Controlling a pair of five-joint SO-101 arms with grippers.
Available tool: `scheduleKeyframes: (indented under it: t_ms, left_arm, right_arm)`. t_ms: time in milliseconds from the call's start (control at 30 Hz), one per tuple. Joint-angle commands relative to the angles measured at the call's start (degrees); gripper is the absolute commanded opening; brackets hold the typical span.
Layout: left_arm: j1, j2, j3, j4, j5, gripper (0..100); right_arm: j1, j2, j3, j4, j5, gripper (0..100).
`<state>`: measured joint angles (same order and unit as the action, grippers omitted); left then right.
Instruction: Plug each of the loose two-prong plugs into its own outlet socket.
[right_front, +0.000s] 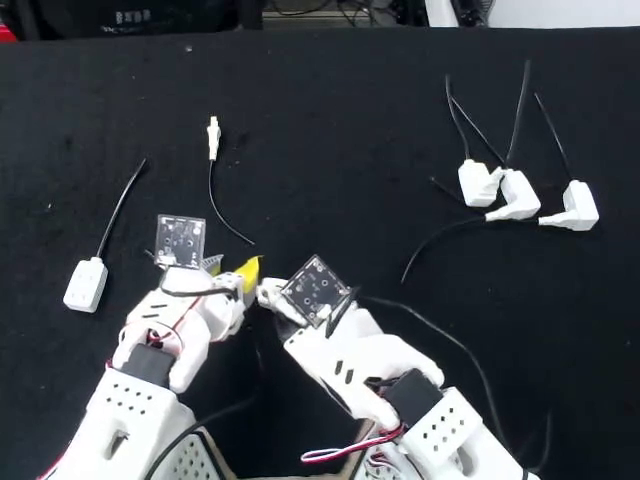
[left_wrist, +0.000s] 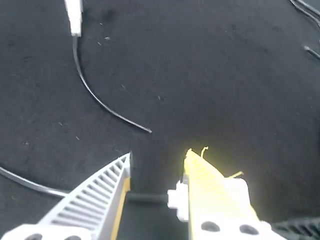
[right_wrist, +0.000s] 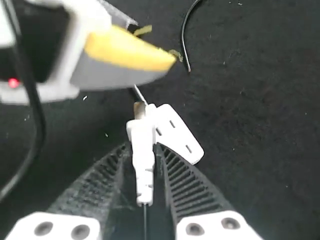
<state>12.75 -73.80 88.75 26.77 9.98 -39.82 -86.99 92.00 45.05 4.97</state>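
Observation:
My right gripper (right_wrist: 143, 148) is shut on a white two-prong plug (right_wrist: 142, 131), which points forward. A white outlet socket (right_wrist: 176, 131) lies against the plug's front end with its slots facing up; I cannot tell if the prongs are in it. In the high view this gripper (right_front: 266, 292) sits at the table's front centre. Just left of it, my left gripper (right_front: 234, 273) stands part open with the socket's black cord between its fingers (left_wrist: 200, 172). Its yellow finger (right_wrist: 131, 52) hangs right above the held plug. A second small plug (right_front: 213, 138) with a curved black wire lies farther back.
A white socket (right_front: 85, 284) on a black cord lies at the left. Three white plug or socket pieces (right_front: 518, 195) with black cords cluster at the back right. Loose black cable (right_front: 440, 335) runs beside the right arm. The whole table is covered in black cloth (right_front: 330, 110).

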Motion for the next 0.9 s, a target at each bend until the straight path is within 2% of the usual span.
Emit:
scheduleKeyframes:
  t_ms: [0, 167, 400, 667, 867]
  left_arm:
    - [-3.9, -0.3, -4.9, -0.6, -0.2, 18]
    - [-9.8, 0.3, -5.0, -0.8, -0.2, 18]
    - [-13.8, 4.5, -6.5, -0.5, -0.2, 18]
    - [-13.7, 32.6, -19.6, -0.9, -0.2, 18]
    - [-13.6, 49.3, -27.3, -0.6, -0.4, 18]
  right_arm:
    - [2.5, -1.1, -3.5, 2.9, 0.5, 1.1]
    - [2.5, -0.9, -8.1, 9.8, 2.2, 1.1]
    - [2.4, 10.4, -12.4, 9.1, 4.1, 1.1]
    - [2.0, 30.4, -20.4, 7.3, 3.9, 1.1]
    - [2.3, 33.0, -21.2, 6.2, 4.1, 1.1]
